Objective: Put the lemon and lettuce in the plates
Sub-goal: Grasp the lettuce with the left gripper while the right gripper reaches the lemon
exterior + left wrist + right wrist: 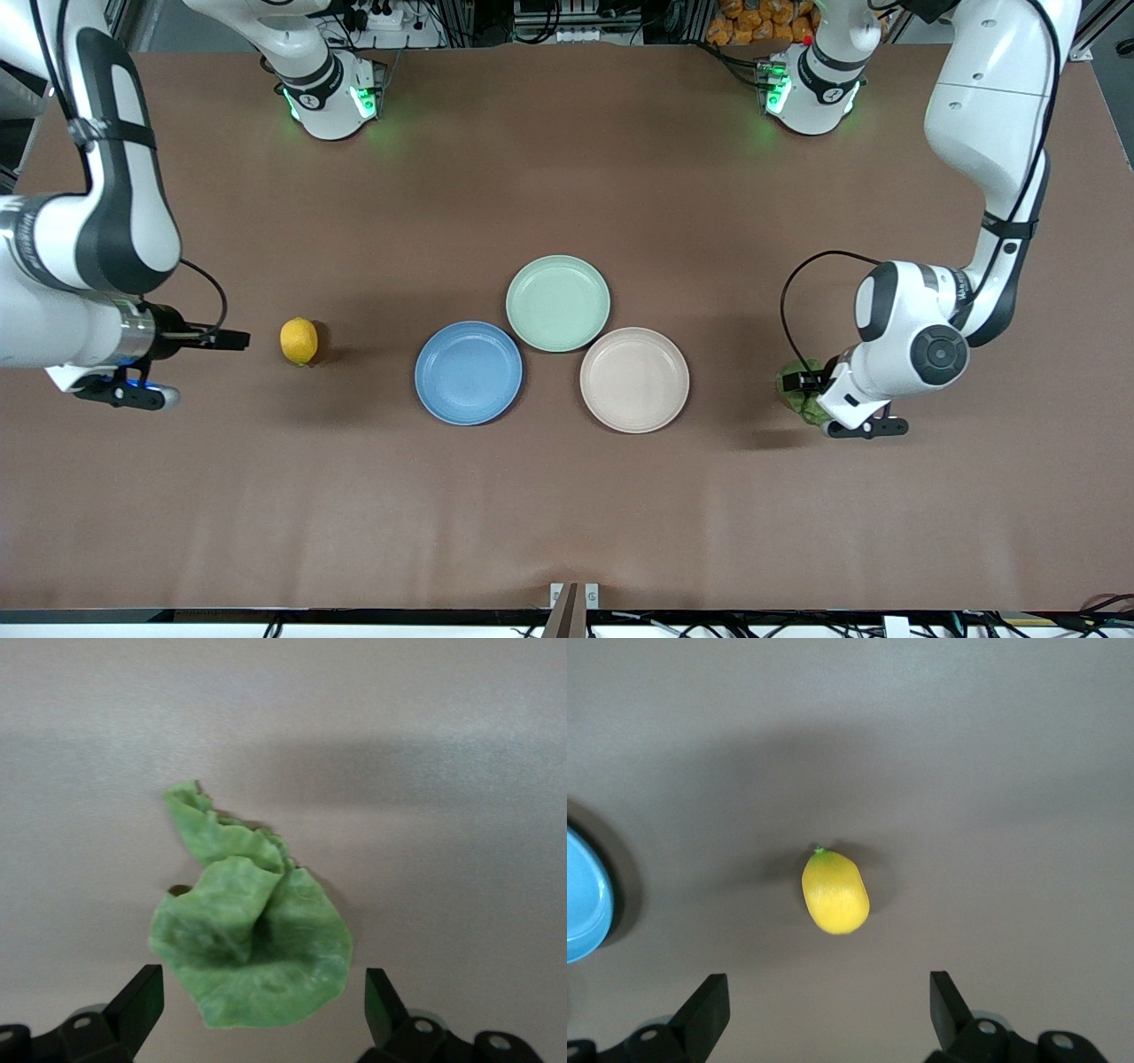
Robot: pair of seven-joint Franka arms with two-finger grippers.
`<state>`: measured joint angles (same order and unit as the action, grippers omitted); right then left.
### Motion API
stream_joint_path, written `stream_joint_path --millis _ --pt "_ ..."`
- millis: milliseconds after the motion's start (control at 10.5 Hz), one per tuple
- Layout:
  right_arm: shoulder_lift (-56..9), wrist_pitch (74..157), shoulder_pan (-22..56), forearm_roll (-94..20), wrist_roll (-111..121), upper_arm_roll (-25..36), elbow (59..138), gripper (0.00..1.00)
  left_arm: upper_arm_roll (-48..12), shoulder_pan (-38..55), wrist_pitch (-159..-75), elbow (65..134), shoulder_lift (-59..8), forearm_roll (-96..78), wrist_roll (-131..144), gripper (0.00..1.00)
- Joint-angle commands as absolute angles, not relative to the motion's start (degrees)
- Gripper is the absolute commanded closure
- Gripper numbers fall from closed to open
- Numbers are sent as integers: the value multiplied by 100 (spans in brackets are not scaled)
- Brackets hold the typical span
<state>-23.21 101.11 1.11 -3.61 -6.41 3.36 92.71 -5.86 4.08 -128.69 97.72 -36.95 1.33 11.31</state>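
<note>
Left pincer [257,1014] spread over wrinkly green lettuce leaf [252,943] at left arm's table end | right pincer [824,1014] spread near small oval yellow lemon [834,892] on brown table [567,496] | round blue plate [469,373] and beige plate [634,379] empty.

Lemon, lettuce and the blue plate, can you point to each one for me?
lemon [834,894], right wrist view, middle of its yellow rind.
lettuce [252,943], left wrist view, middle of the wrinkly leaf.
blue plate [469,372], front view, bare middle of its dish.
</note>
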Motion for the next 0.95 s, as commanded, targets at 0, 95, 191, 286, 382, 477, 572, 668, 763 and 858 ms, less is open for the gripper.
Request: stream_joint_path --millis 0,95,191,286,382,477,572,668,763,858 --pt "-2198 10685 158 -492 -598 334 9824 0 -571 413 -12902 9528 -3858 290 1274 0" --pt "-2162 11001 167 -492 -598 334 10061 0 -571 378 -12920 9493 -3902 290 1266 0" --pt "-2153 11422 210 -492 -598 325 10342 0 -571 378 -12929 9336 -4024 290 1257 0" --pt "-2136 11817 272 -492 -598 325 10623 0 -571 378 -12981 9273 -4095 290 1266 0" --pt "-2084 12204 316 -492 -598 325 10922 0 -571 378 -13042 9272 -4131 290 1266 0" --pt "-2066 12565 386 -492 -598 325 11168 0 -554 378 -13052 9264 -4174 290 1266 0" --pt "-2057 12855 395 -492 -563 325 11371 0 -536 378 -13113 9255 -4210 290 1257 0" --pt "-2057 13076 396 -492 -362 325 11538 0 -536 378 -13218 9255 -4253 299 1239 0" --pt "-2031 13252 352 -492 -169 334 11697 0 -536 378 -13245 9255 -4280 299 1231 0" --pt "-1987 13437 325 -492 -63 334 11898 0 -536 378 -13263 9272 -4289 299 1204 0"
